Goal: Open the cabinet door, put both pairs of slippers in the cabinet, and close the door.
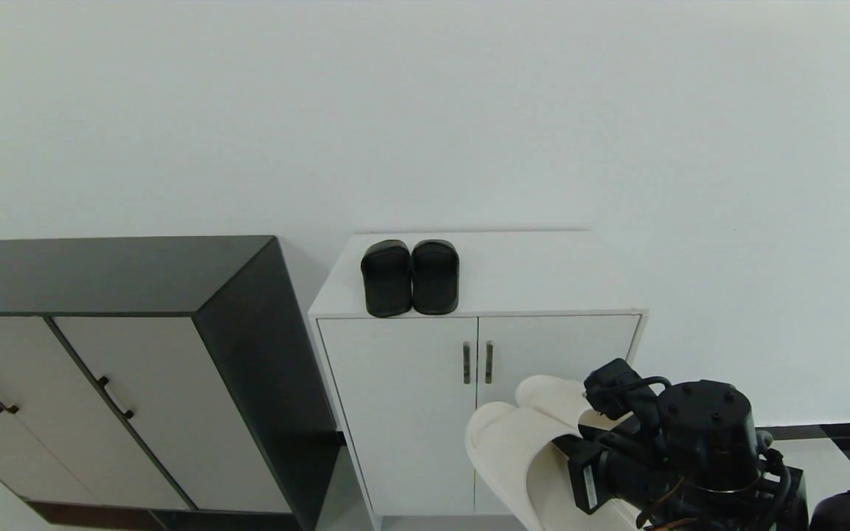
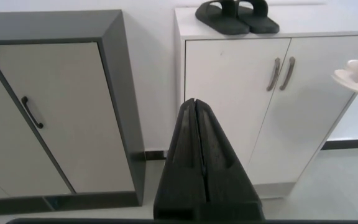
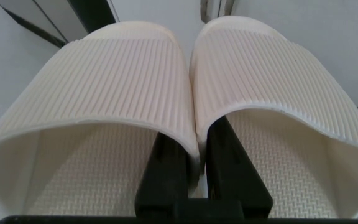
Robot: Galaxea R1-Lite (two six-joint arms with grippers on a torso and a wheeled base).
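right gripper (image 3: 194,155) is clamped on the white slippers (image 1: 521,442), pinching their inner walls together, just short of the shut cabinet (image 1: 536,273). left gripper (image 2: 195,109) is pressed together, empty. i'd have left spread and hook a handle (image 1: 467,362) ahead of it, with right hanging back so the door (image 1: 403,413) swings free. black slippers (image 1: 410,276) sit up top.

The right arm (image 1: 698,442) is black, with a round screw-studded cap, looped cables and seemingly a white label.
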